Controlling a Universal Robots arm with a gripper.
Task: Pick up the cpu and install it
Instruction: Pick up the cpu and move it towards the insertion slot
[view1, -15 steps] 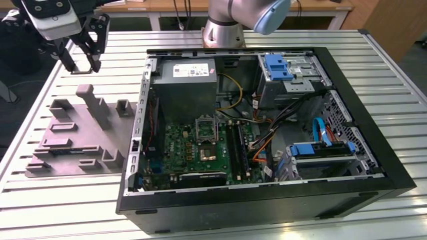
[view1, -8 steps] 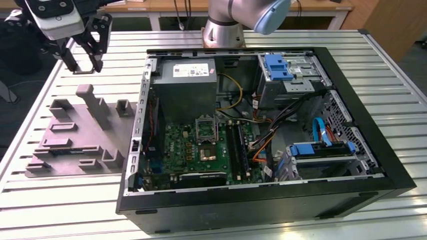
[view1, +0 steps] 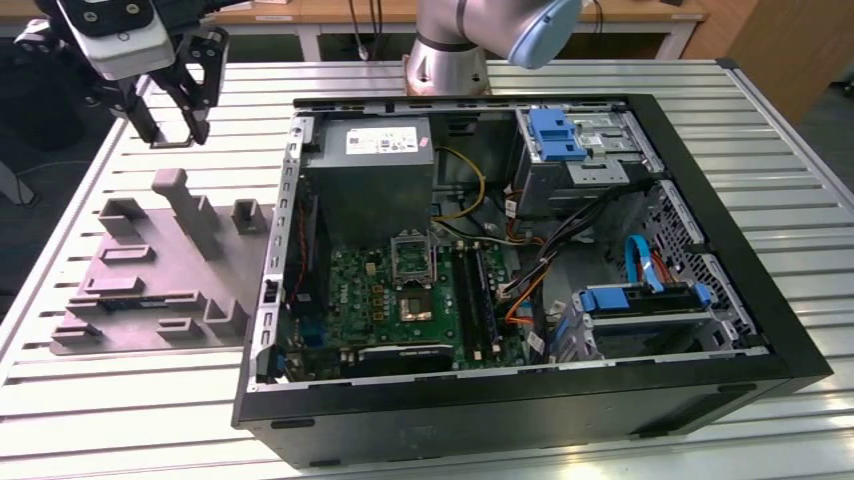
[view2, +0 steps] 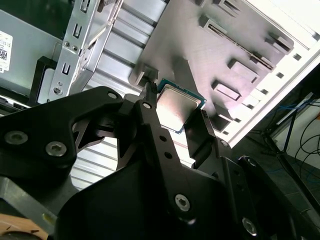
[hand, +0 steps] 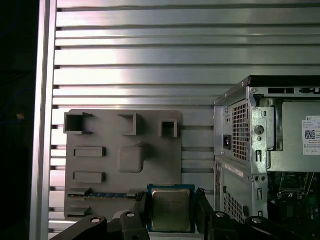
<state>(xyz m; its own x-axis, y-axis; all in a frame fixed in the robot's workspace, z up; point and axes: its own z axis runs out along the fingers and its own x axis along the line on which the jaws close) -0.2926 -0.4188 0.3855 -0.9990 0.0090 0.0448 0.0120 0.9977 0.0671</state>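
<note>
The pincer (view1: 174, 131) is narrowly closed on the cpu (hand: 171, 209), fingers (hand: 202, 206) pressing two opposite edges. It hangs over the tabletop's (view1: 120, 400) far corner at the exterior view's left, above the grey fixture plate (view1: 174, 278), beside the open computer case (view1: 534, 405).

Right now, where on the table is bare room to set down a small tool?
Bare table slats lie between the grey tray and the edge nearest the exterior camera, and to the exterior view's right of the computer case. Inside the case, cables crowd.
</note>
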